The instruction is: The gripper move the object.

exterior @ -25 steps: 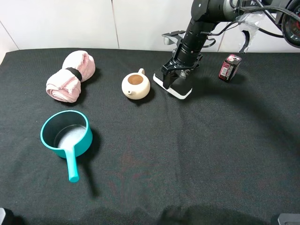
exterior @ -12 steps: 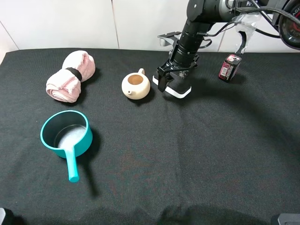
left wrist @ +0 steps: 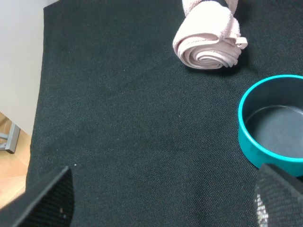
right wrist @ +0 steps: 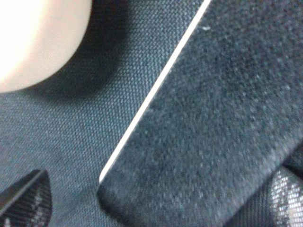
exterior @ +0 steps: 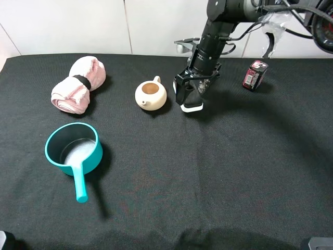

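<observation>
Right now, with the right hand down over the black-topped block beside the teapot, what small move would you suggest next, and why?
Probably open the right hand further and lift it away from the block: its fingers straddle the block, whose felt top fills the right wrist view, and the teapot sits close alongside, so withdraw without nudging either.

The right gripper (exterior: 190, 89), a black arm end with dark fingers, points down over the far middle of the black table, just right of the cream teapot. Its fingers straddle the object (exterior: 191, 105), a flat block with a black felt-like top on a white base. From the high camera only the block's near white end shows beneath the gripper. The right wrist view fills with its fuzzy black top (right wrist: 213, 123), a thin white edge along one side.
</observation>
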Controlling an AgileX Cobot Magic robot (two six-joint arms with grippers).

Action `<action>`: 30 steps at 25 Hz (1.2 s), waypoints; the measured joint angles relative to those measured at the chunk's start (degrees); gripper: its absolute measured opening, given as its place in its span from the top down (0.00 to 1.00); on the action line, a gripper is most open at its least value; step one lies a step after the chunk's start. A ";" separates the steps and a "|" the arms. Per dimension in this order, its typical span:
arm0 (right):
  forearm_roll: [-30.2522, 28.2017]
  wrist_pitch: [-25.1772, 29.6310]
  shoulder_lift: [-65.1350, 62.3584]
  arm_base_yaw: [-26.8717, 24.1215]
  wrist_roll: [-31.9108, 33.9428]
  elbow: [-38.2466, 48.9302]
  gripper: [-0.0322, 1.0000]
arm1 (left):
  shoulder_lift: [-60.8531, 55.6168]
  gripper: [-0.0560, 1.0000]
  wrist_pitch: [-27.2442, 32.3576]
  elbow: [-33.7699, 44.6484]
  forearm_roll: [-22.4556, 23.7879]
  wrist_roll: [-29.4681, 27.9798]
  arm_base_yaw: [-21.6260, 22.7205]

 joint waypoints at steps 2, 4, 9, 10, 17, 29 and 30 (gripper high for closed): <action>-0.36 0.19 -1.18 0.00 0.00 -0.13 0.30 | 0.00 0.17 0.00 0.00 0.00 0.00 0.00; -1.08 1.05 -2.63 0.00 0.31 -0.56 0.30 | 0.00 0.17 0.00 0.00 0.00 0.00 0.00; -4.48 2.38 -6.14 -0.35 1.73 -1.29 0.30 | 0.00 0.17 0.00 0.00 0.00 0.00 0.00; -4.70 2.59 -7.10 -0.71 1.73 -1.29 0.30 | 0.00 0.17 0.00 0.00 0.00 0.00 0.00; -6.92 2.65 -14.80 -3.55 5.18 -0.05 0.30 | 0.00 0.17 0.00 0.00 0.00 0.00 0.00; -10.55 2.68 -38.53 -16.59 8.25 21.38 0.30 | 0.00 0.17 0.00 0.00 0.00 0.00 0.00; -10.57 2.68 -40.55 -18.08 8.42 23.65 0.30 | 0.00 0.17 0.00 0.00 0.00 0.00 0.00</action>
